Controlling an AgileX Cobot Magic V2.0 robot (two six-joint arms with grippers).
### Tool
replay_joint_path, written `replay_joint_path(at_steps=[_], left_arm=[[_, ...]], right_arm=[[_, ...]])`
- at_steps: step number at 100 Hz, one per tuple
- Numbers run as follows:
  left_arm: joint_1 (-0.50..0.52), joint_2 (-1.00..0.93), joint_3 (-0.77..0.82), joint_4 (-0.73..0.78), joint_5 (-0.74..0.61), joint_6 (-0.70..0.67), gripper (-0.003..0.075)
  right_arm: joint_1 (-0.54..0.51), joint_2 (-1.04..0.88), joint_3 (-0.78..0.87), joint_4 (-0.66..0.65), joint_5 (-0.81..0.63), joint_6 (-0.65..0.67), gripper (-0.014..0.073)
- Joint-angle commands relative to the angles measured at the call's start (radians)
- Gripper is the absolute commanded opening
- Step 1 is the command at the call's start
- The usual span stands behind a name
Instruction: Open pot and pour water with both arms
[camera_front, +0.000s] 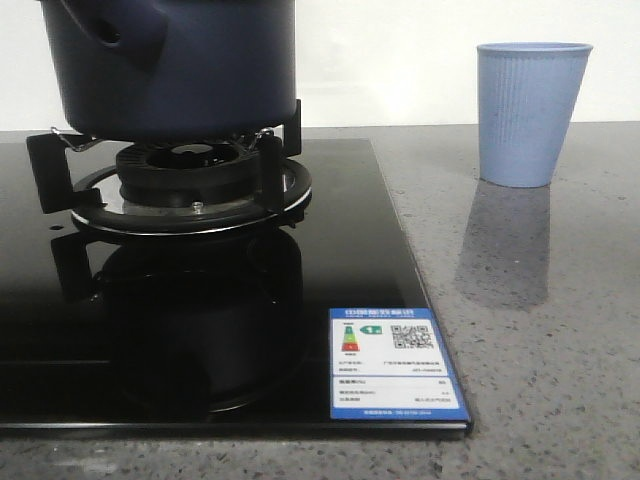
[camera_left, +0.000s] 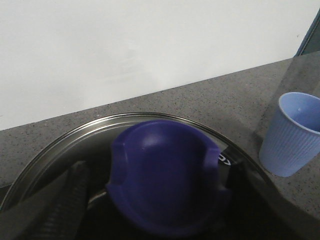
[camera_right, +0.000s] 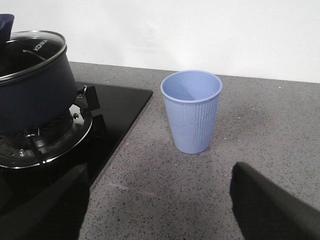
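Observation:
The dark navy pot (camera_front: 190, 70) stands on the gas burner (camera_front: 190, 175), its side handle stub (camera_front: 110, 35) towards the front left. In the right wrist view the pot (camera_right: 35, 95) carries its glass lid (camera_right: 30, 50). In the left wrist view my left gripper (camera_left: 157, 167) is open, a finger on each side of the lid's blue knob (camera_left: 165, 175), with a gap at one finger (camera_left: 75, 190). My right gripper (camera_right: 157, 172) is open and empty over the counter, short of the pale blue ribbed cup (camera_right: 191, 110). Neither gripper shows in the front view.
The black glass cooktop (camera_front: 380, 250) has a blue label (camera_front: 395, 365) at its front right corner. The cup (camera_front: 530, 110) stands on the speckled grey counter (camera_front: 540, 330) right of the cooktop, near the white wall. It also shows in the left wrist view (camera_left: 292, 135).

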Motion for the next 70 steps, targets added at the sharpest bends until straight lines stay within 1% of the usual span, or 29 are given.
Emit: replay_joint_path(at_steps=[1,13,41,48,63,70], left_arm=[[-0.008,-0.003,-0.053,-0.022,-0.028,0.002,0.0518],[-0.012,0.019,-0.062,-0.022,-0.031,0.027,0.0518],[-0.012,0.032,-0.066,-0.022,-0.05,0.028,0.0504],[-0.012,0.032,-0.066,-0.022,-0.05,0.028,0.0465],[-0.012,0.032,-0.066,-0.022,-0.05,0.028,0.0342],[-0.012,0.032,-0.066,-0.022,-0.05,0.028,0.0316]], right_arm=[[-0.001,0.015,-0.033,0.005,-0.082,-0.01,0.051],[-0.001,0.015,-0.033,0.005,-0.082,-0.01,0.051],[-0.001,0.015,-0.033,0.005,-0.082,-0.01,0.051],[-0.001,0.015,-0.033,0.005,-0.082,-0.01,0.051],[-0.001,0.015,-0.033,0.005,-0.082,-0.01,0.051],[-0.001,0.015,-0.033,0.005,-0.082,-0.01,0.051]])
